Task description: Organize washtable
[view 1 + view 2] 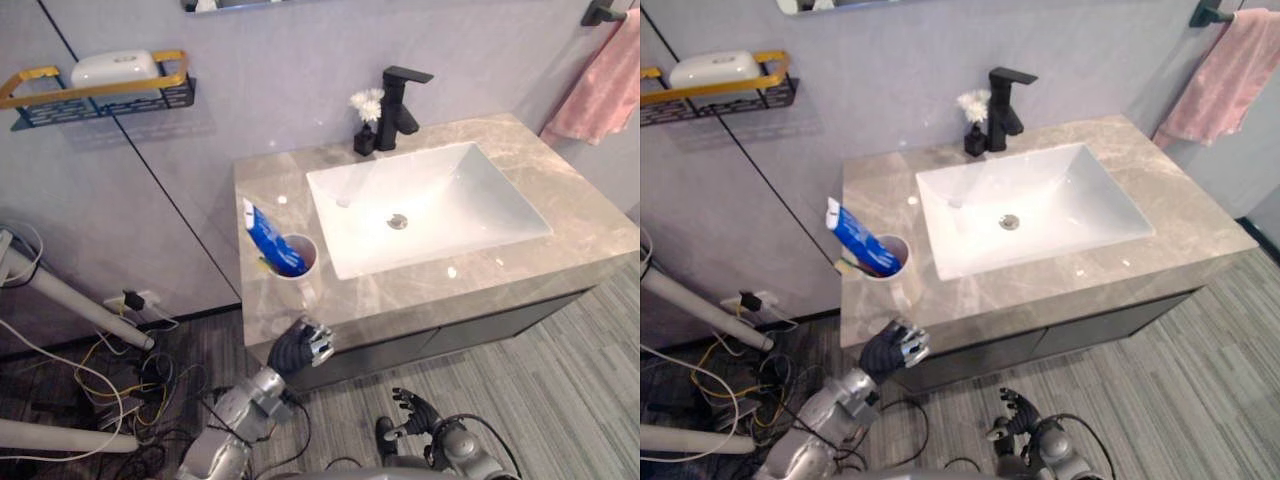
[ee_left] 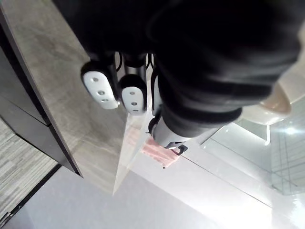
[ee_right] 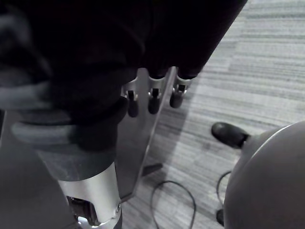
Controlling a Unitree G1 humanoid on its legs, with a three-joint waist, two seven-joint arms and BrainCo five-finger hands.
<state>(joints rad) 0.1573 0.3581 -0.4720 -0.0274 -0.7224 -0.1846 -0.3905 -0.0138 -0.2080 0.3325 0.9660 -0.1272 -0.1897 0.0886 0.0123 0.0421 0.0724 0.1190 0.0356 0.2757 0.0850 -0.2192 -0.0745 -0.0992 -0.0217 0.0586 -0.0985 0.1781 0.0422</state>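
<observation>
A white cup (image 1: 300, 262) holding a blue toothpaste tube (image 1: 265, 235) stands near the front left corner of the marble washtable (image 1: 560, 215). My left hand (image 1: 298, 347) hovers at the counter's front edge, just below the cup and apart from it. Its fingers (image 2: 100, 88) are loosely bent and hold nothing. My right hand (image 1: 415, 412) hangs low over the floor in front of the cabinet, fingers (image 3: 152, 98) relaxed and empty.
A white sink (image 1: 440, 190) fills the counter's middle. A black faucet (image 1: 398, 100) and a small black vase of white flowers (image 1: 366, 120) stand behind it. A gold-edged wall shelf (image 1: 100, 90) carries a white box (image 1: 115, 67). A pink towel (image 1: 605, 90) hangs at the right.
</observation>
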